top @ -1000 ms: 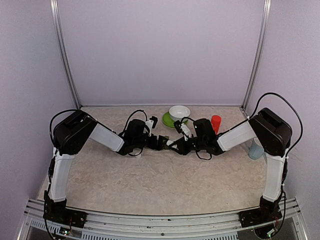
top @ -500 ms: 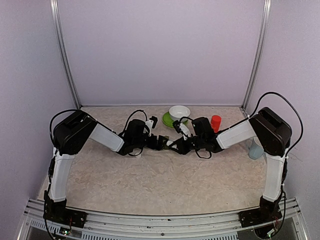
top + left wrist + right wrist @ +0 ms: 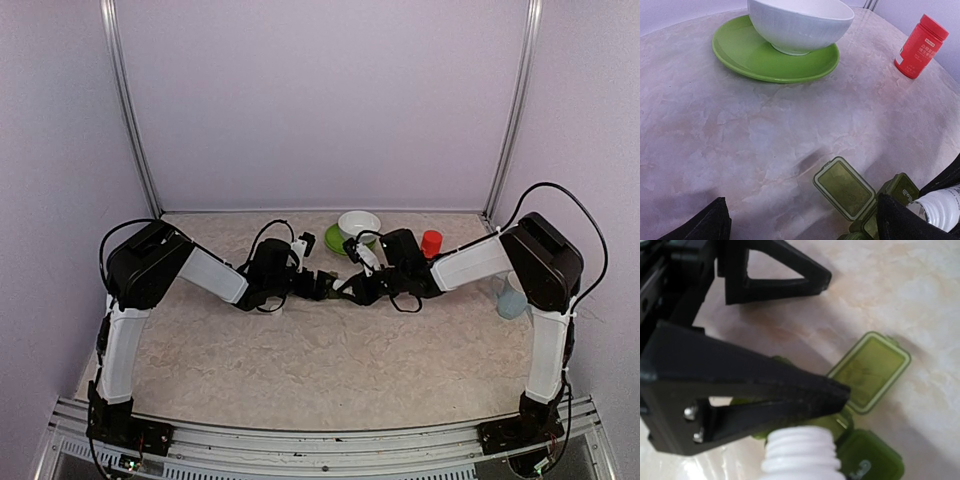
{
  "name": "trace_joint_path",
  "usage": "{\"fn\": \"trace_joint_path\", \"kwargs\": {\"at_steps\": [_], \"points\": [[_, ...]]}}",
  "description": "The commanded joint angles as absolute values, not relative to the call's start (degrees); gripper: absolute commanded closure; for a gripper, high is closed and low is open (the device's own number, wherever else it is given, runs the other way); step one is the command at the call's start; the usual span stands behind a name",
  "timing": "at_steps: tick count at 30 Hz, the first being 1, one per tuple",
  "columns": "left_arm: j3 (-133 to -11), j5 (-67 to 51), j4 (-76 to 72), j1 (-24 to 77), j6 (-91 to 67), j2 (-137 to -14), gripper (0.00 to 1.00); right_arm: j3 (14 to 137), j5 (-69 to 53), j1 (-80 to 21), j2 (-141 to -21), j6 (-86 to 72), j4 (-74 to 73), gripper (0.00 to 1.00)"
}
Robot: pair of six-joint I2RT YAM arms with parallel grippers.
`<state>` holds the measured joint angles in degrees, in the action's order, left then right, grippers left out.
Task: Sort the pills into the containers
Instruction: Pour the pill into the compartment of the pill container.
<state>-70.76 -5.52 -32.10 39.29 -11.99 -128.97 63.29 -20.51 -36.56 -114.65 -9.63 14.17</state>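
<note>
The dark green container strip (image 3: 902, 187) lies on the table between the two grippers, with one lid (image 3: 844, 188) flipped open. It also shows in the right wrist view (image 3: 875, 460), where its open lid (image 3: 870, 371) lies flat. My right gripper (image 3: 351, 287) is shut on a tiny white bottle (image 3: 801, 456), whose threaded, uncapped neck points at the open compartment. My left gripper (image 3: 800, 212) is open, its right finger (image 3: 900, 220) right beside the strip. I see no pills.
A white bowl (image 3: 797, 22) sits on a green plate (image 3: 740, 50) behind the grippers. A red bottle (image 3: 920, 46) stands to the right of it. A pale blue cup (image 3: 511, 301) stands by the right arm. A small white item lies near the left wrist.
My right wrist has shifted slightly left and toward the back, carrying the white bottle. The left arm has not moved.
</note>
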Motion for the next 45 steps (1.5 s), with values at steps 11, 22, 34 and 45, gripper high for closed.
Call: {"fn": "trace_joint_path", "kwargs": {"at_steps": [11, 22, 34, 45], "points": [[-70.39, -5.03, -33.49, 38.85, -12.22, -129.55, 0.01, 68.01, -19.63, -36.21, -116.36, -7.85, 6.1, 0.82], [-70.31, -5.04, -33.57, 38.85, -12.31, -129.49, 0.01, 70.67, -19.06, -36.45, -116.78, -7.12, 1.13, 0.82], [-70.31, -5.03, -33.67, 38.76, -12.43, -129.54, 0.01, 73.79, -18.69, -37.0, -117.57, -5.88, -4.07, 0.81], [-70.22, -4.87, -33.82, 38.76, -12.52, -129.52, 0.01, 77.05, -17.18, -37.96, -118.42, -4.84, -9.36, 0.81]]}}
